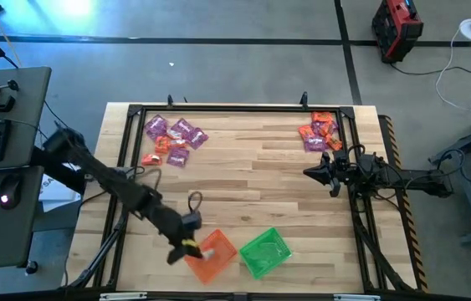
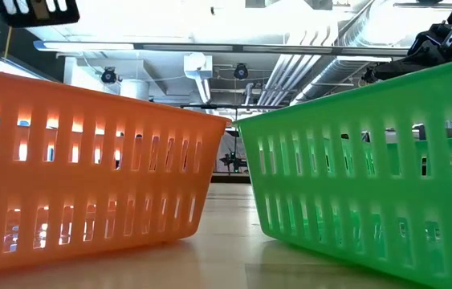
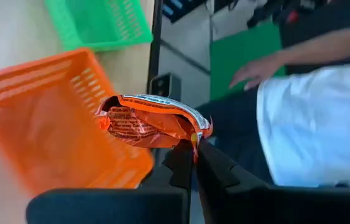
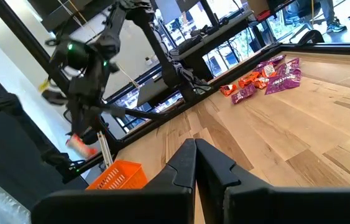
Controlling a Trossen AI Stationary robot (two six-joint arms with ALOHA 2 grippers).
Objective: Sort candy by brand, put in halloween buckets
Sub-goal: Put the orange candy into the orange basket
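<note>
Now left gripper (image 3: 193, 149) pinches an orange-red candy packet (image 3: 153, 121) above the orange bucket (image 3: 50, 118).

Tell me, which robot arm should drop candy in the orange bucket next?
Left. The left gripper is shut on an orange candy packet right at the orange bucket. The right gripper is shut, empty and far away.

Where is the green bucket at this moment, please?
In the high view, the green bucket sits at the table's near edge, right beside the orange bucket.
</note>
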